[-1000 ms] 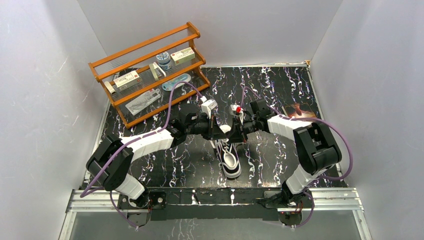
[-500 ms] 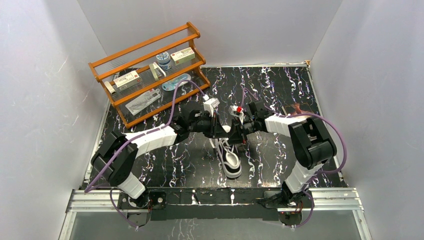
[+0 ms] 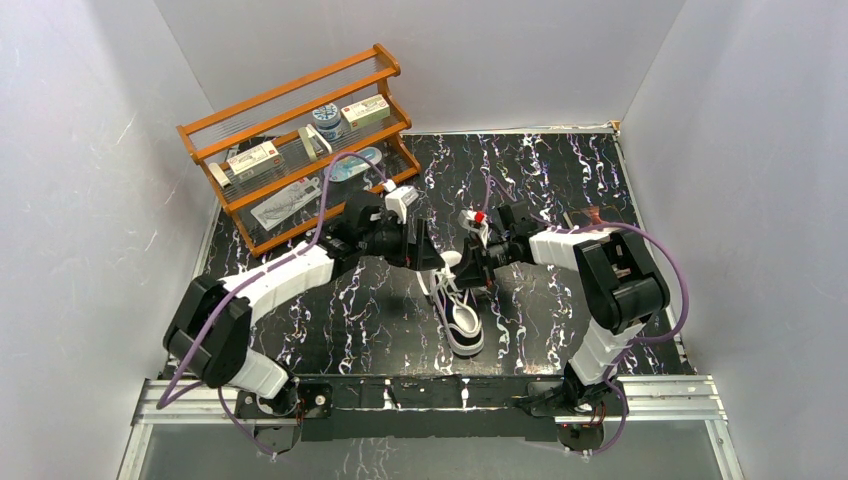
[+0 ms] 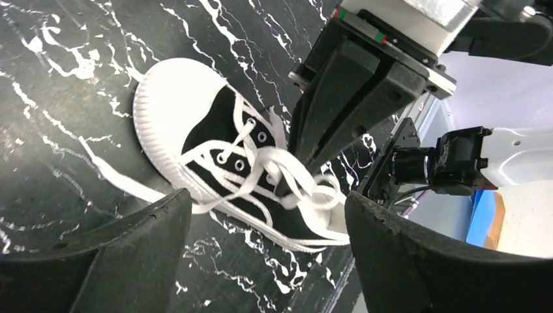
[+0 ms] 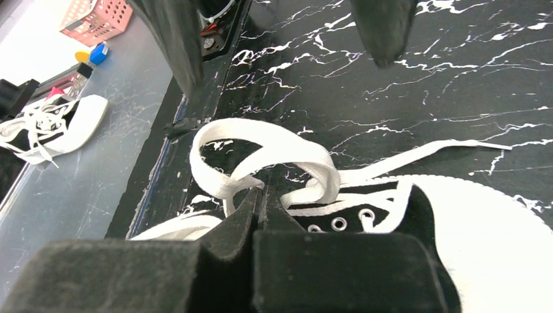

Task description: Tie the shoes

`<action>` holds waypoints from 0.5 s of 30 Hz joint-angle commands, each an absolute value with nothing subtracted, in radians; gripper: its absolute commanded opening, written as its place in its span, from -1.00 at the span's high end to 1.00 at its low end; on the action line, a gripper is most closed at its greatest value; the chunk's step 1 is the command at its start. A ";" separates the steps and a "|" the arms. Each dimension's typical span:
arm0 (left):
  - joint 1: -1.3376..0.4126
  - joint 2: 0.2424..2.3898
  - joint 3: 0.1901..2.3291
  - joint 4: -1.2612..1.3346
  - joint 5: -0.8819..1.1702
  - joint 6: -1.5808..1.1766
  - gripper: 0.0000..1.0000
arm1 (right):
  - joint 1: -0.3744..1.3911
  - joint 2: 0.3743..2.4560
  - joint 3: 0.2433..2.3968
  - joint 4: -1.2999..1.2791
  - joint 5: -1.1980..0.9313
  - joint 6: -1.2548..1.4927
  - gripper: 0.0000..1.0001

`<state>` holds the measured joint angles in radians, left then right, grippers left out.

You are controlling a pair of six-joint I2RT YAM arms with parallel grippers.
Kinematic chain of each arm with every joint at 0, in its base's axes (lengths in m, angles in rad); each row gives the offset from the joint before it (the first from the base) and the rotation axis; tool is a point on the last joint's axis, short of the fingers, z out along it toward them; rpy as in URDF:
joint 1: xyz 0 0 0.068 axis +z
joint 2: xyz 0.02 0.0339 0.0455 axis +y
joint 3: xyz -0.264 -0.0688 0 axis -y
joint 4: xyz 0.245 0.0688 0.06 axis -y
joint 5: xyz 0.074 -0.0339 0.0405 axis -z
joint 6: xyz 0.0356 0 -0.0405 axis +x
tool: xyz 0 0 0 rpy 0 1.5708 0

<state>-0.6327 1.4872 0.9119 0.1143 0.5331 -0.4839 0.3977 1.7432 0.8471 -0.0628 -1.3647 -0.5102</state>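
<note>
We are pinching the limp, slippery white lace loop (image 5: 261, 151) at its base in our closed right hand (image 5: 258, 203), over the light black canvas sneaker (image 3: 461, 322) lying on the table (image 3: 560, 170) between both arms, while our left hand (image 4: 267, 218) is hovering wide open and empty, and we are judging the soft flat lace the place to grip.

No legible txt, rack box labels (image 3: 255, 157) too blurry

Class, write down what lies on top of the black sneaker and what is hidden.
White laces lie looped across the sneaker; the right gripper, shut, pinches them. It covers part of the sneaker's laced front.
</note>
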 commanded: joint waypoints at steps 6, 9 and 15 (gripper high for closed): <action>-0.611 1.298 0.793 0.118 0.648 -0.446 -0.14 | 0.370 1.726 0.828 -0.009 -1.382 -0.489 1.00; -0.615 1.285 0.657 0.371 0.715 -0.573 0.30 | 0.367 1.727 0.828 -0.009 -1.382 -0.487 1.00; -0.722 1.370 0.591 0.615 0.652 -0.506 0.28 | 0.365 1.730 0.831 -0.009 -1.389 -0.480 1.00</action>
<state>-0.6598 1.3354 0.5945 0.3958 0.6556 -0.5381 0.3721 1.7432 0.8341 -0.0406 -1.3640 -0.4881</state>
